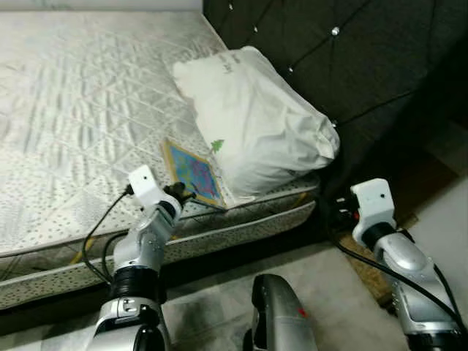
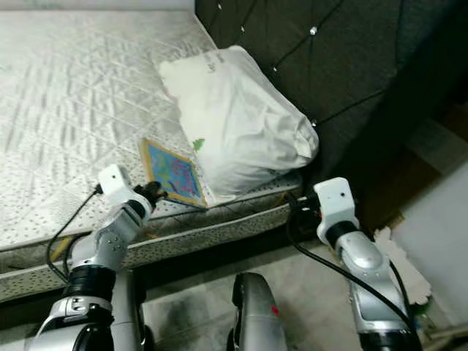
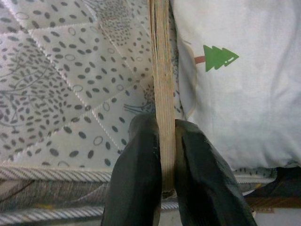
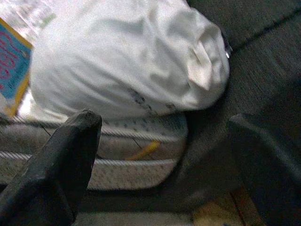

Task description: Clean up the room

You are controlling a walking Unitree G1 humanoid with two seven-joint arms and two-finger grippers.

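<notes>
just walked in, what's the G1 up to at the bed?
The left gripper is shut on the near edge of a thin picture board with a blue face and yellow border, which is held up on its edge on the bare mattress right beside a white pillow. The pillow rests against the dark tufted headboard. The right gripper is open and holds nothing, pointed toward the pillow end of the bed, off the mattress corner.
</notes>
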